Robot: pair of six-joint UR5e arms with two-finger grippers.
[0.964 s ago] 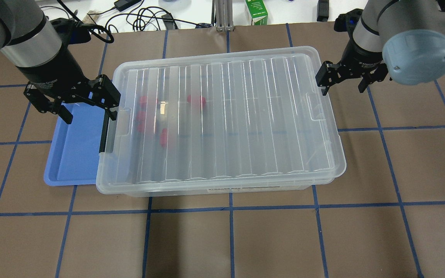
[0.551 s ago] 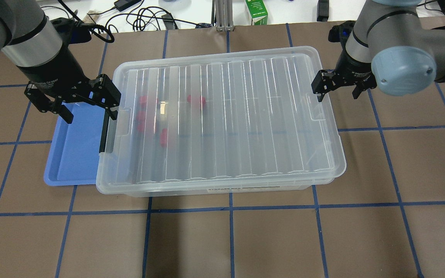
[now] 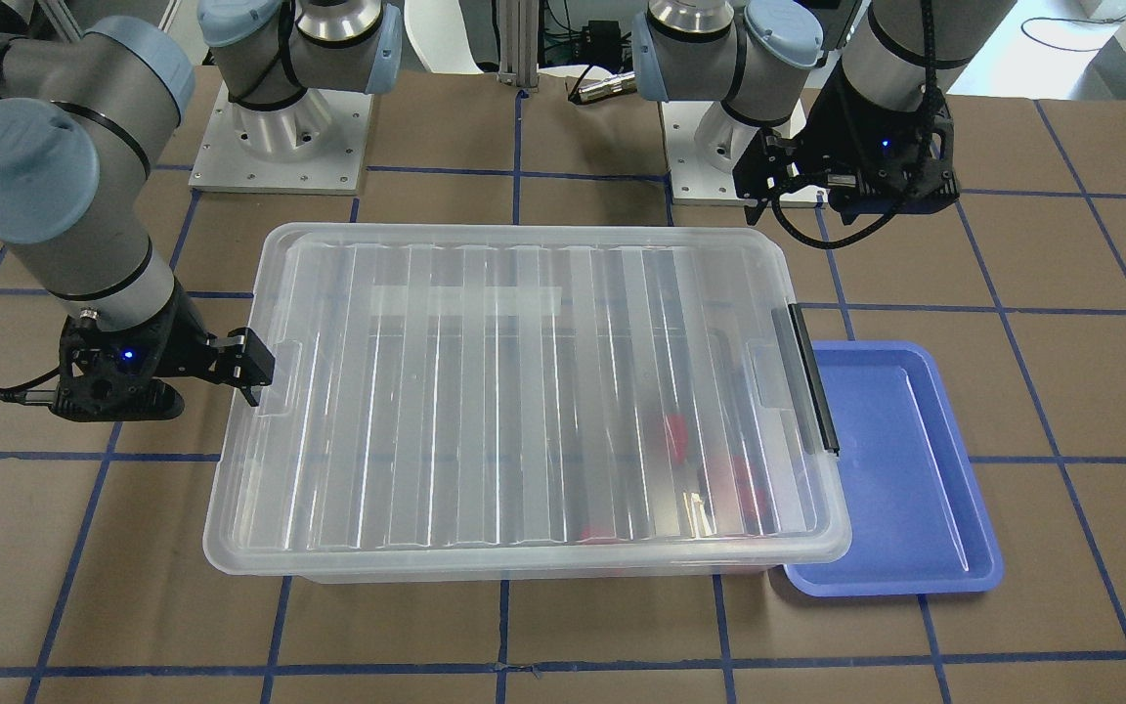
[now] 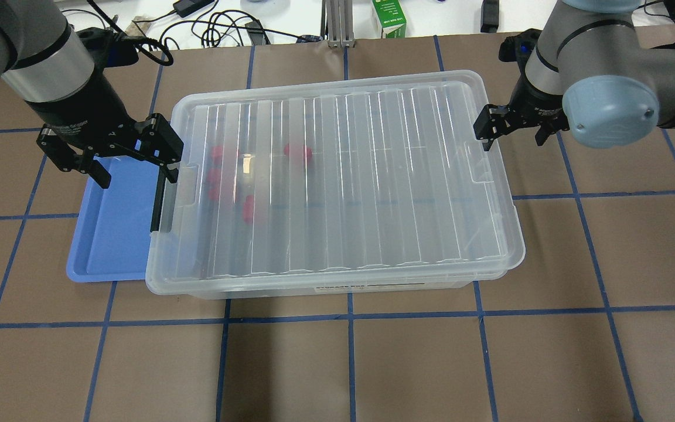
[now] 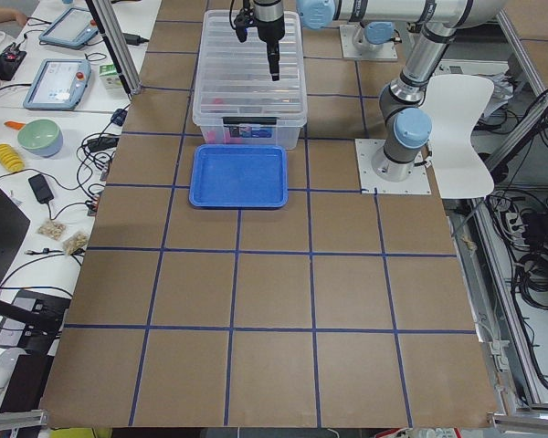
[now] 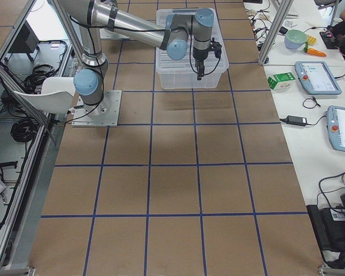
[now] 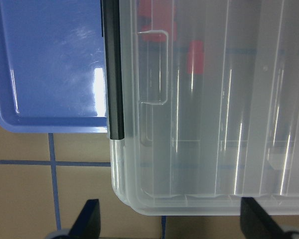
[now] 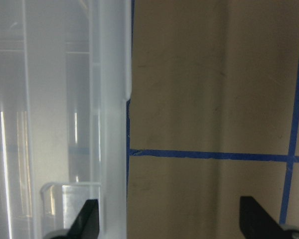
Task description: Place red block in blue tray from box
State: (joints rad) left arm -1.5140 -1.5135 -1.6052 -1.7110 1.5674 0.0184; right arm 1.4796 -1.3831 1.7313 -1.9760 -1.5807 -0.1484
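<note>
Blocks [image 4: 297,152] in box [image 4: 402,193], tray [image 4: 109,234] alongside

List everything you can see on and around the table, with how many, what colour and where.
box: one, clear, closed, middle of the table.
latch bar: one, black, on the box's end nearest the tray.
red blocks: about five, red, inside the box near the latch end, blurred through the plastic.
blue tray: one, blue, nothing seen in it, beside the box's latch end.
green carton: one, green, past the table's far edge.
left gripper: one, black, jaws open, above the tray and the box's latch end.
right gripper: one, black, jaws open, beside the box's other end.
</note>
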